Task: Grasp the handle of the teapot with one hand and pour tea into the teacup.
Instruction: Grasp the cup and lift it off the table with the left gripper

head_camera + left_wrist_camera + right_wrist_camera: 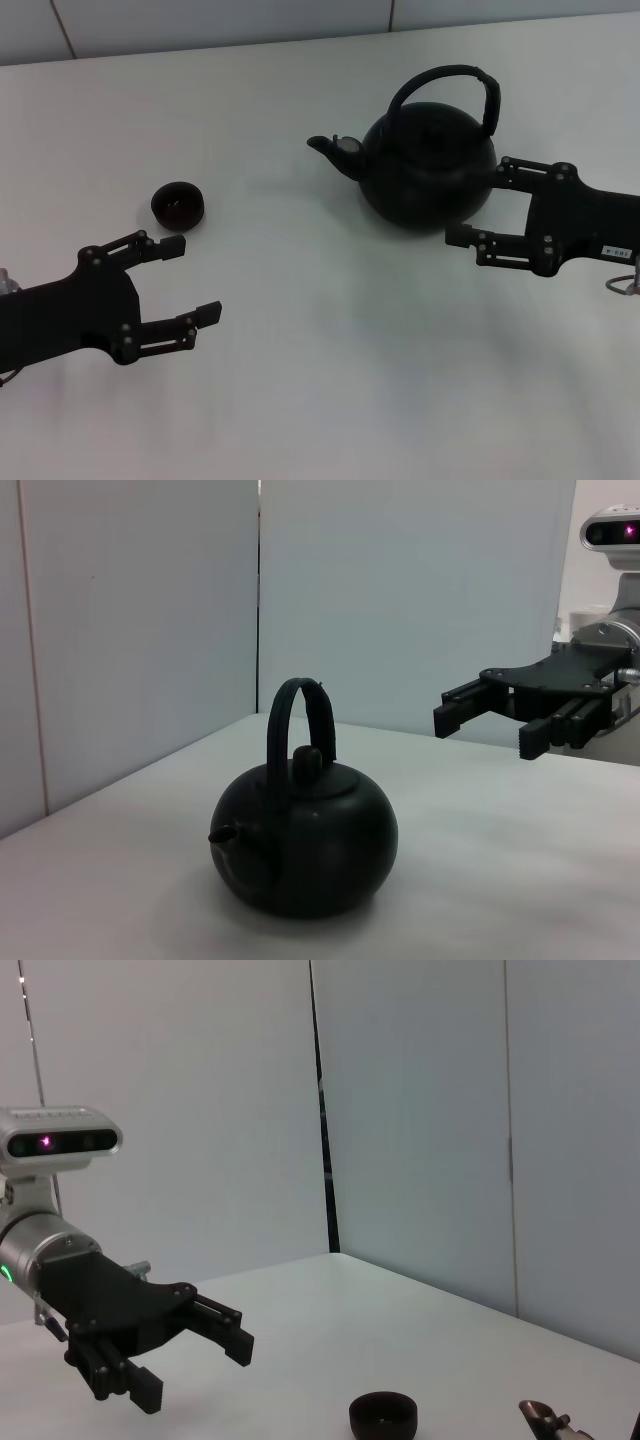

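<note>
Looking at your head view, nearest to you is the left gripper (190,282), low on the left side of the white table (330,380). Its fingers are spread wide and hold nothing. The upper fingertip sits just beside the teacup (179,204) but you can see a sliver of table between them, so no contact. The right wrist view confirms it: left gripper (195,1355) is open above the table, with the teacup (383,1414) near it and standing apart.

Next out, on your right, the right gripper (475,205) comes in from the right edge. Its fingers are also wide apart and grip nothing. The lower fingertip is by the base of the teapot (428,170); the upper finger runs in front of the pot's right flank. You can't tell from the head view if either touches. The left wrist view shows that gripper (480,720) open and clear of the teapot (305,835), off to its side.

Teapot stands upright, centre-right on the table, spout toward the teacup, well apart from it. The handle (446,78) arches over the lid, ungripped. Farthest back are the pale wall panels (220,20).
</note>
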